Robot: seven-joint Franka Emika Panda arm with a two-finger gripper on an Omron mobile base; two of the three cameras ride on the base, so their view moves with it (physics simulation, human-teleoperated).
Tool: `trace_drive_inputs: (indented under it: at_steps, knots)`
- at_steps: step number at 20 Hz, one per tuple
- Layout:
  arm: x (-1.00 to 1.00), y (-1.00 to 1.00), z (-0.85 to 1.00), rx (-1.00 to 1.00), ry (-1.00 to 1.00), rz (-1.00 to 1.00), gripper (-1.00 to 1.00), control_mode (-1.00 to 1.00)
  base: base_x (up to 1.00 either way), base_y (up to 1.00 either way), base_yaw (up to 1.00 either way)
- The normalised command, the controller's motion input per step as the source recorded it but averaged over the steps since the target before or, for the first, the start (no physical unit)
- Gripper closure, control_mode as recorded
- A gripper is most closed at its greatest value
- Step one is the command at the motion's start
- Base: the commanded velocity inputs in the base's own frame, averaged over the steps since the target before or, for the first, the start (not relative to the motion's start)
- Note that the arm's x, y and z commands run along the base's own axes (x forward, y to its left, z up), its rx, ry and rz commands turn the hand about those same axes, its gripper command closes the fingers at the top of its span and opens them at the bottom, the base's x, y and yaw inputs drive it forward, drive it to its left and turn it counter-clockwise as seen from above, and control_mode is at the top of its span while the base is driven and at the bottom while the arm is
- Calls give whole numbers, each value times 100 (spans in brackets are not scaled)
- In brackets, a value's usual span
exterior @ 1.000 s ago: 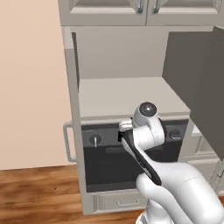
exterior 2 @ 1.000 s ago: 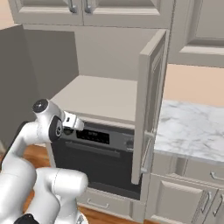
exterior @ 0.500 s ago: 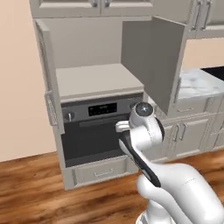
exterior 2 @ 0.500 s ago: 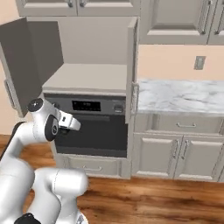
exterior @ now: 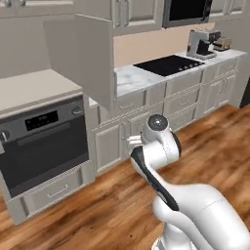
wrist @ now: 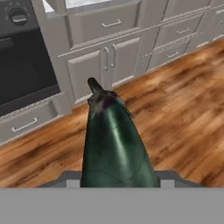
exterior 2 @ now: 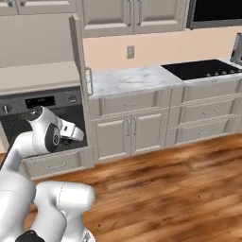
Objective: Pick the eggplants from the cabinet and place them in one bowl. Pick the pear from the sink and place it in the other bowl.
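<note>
Item: dark green-purple glossy eggplant (wrist: 114, 144) — clenched in the jaws, long axis running straight out from the hand, stem end foremost, hanging over wood floor (wrist: 175, 109) facing grey base cabinets (wrist: 105, 61); no bowl in sight, marble worktop (exterior 2: 127, 78) lies well apart

Glossy dark eggplant (wrist: 114, 144), polished wood floor (wrist: 175, 109), marble-look counter (exterior 2: 127, 78)

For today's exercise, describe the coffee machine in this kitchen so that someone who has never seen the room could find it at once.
Start at the marble counter running right from the built-in oven. Follow it past the black cooktop to the far end. There stands the coffee machine, the tall silver appliance upright on the counter, beside a smaller item too blurred to name.
</note>
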Motion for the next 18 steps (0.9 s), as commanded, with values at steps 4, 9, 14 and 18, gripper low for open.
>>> trace_drive_inputs:
  at_steps: [4, 9, 14, 18]
  knots:
    - [0, 0, 0, 0, 0, 0, 100, 100, -39, 0, -63]
    - [0, 0, 0, 0, 0, 0, 100, 100, -35, -3, -65]
    - [0, 0, 0, 0, 0, 0, 100, 100, -32, -5, -68]
    - [0, 0, 0, 0, 0, 0, 100, 100, -28, -4, -69]
